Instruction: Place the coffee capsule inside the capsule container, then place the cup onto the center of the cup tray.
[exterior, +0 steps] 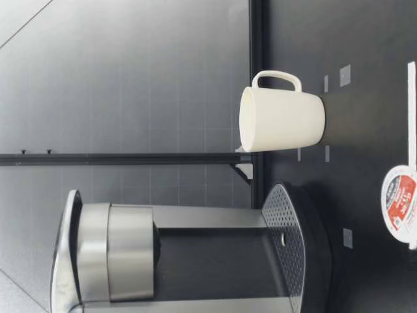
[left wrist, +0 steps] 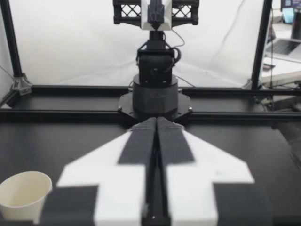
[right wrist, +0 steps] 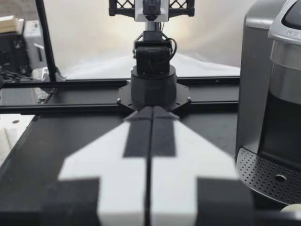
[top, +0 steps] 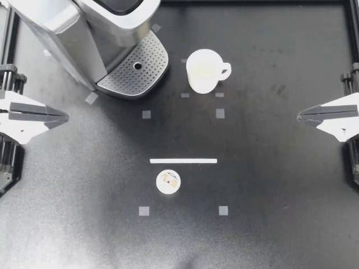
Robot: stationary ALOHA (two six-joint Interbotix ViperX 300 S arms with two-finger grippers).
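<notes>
Top view, what is on your list? (desk)

Item one: coffee capsule (top: 168, 182), a white disc lying printed face up on the table (top: 269, 224), at 6 o'clock from the table's centre. A white strip (top: 183, 161) lies just beside it at the capsule's 12.
Item two: cup (top: 203, 70), white and upright, between 12 and 1 o'clock, with its handle pointing to 3.
Item three: coffee machine (top: 84, 33), between 10 and 11 o'clock, with its perforated cup tray (top: 134, 70) facing the centre. The cup stands on the table near the tray's 3 o'clock, apart from it. (operator)

And the grippers? (desk)

Item four: my left gripper (top: 66, 117), at 9 o'clock, fingers pressed together.
Item five: my right gripper (top: 299, 116), at 3 o'clock, fingers likewise pressed together.
Both are well apart from capsule and cup.
Low view: the cup is upright on the table, the capsule is nearer that camera, and the machine is beside the cup.
Left wrist view: the cup stands beside my gripper.
Right wrist view: machine and tray stand beside my gripper. (operator)
</notes>
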